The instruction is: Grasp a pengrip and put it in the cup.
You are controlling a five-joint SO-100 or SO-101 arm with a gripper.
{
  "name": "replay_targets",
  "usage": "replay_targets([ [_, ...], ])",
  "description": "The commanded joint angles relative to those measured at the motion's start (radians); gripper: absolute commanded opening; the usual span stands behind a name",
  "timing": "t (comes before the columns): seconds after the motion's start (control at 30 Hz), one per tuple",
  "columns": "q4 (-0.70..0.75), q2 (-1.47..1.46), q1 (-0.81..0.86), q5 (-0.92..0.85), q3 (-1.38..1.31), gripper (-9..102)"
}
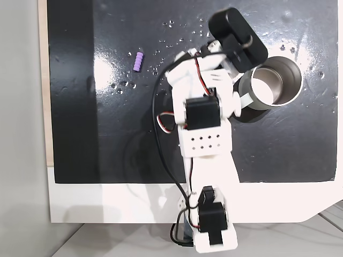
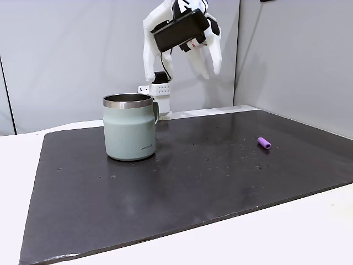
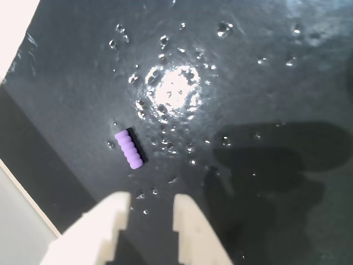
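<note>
In a fixed view from above, the white arm reaches up the frame over a black mat (image 1: 80, 134) that lies on the white counter (image 1: 134, 203). The cup (image 1: 278, 80) stands on the mat at the right, its pale inside open to the camera, with the arm's black wrist housing overlapping its left rim. The pengrip (image 1: 139, 61) lies on the mat at upper left, well apart from the cup and clear of the arm. The end effector itself is hard to make out here, tucked beneath the housing.

In a fixed view from the side, the cup (image 2: 130, 127) stands upright on the mat (image 2: 193, 182) at the left, handle turned towards the back. The pengrip (image 2: 264, 143) lies on its side at the right of the mat, far from the cup. The end effector (image 2: 212, 70) hangs high above the mat, fingers pointing down and slightly parted, with nothing between them.

In the wrist view, the two white fingers (image 3: 190, 226) of the end effector (image 3: 150, 204) enter from the bottom edge with a narrow gap between them, empty. The pengrip (image 3: 129, 148) lies on the glossy mat (image 3: 265, 83) just above and left of the fingertips, not touching them. Small droplets or specks dot the mat around a bright glare patch.
</note>
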Motion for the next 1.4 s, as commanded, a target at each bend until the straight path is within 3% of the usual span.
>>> replay_targets([
  [0.0,0.011,-0.074,-0.018,-0.040,-0.163,17],
  [0.13,0.078,-0.250,-0.026,-0.072,-0.388,21],
  [0.37,0.285,-0.721,-0.044,-0.170,-1.051,24],
  [0.77,0.087,-0.923,-0.092,-0.319,-0.974,25],
  [1.37,-0.124,-0.957,-0.183,-0.310,-0.738,28],
])
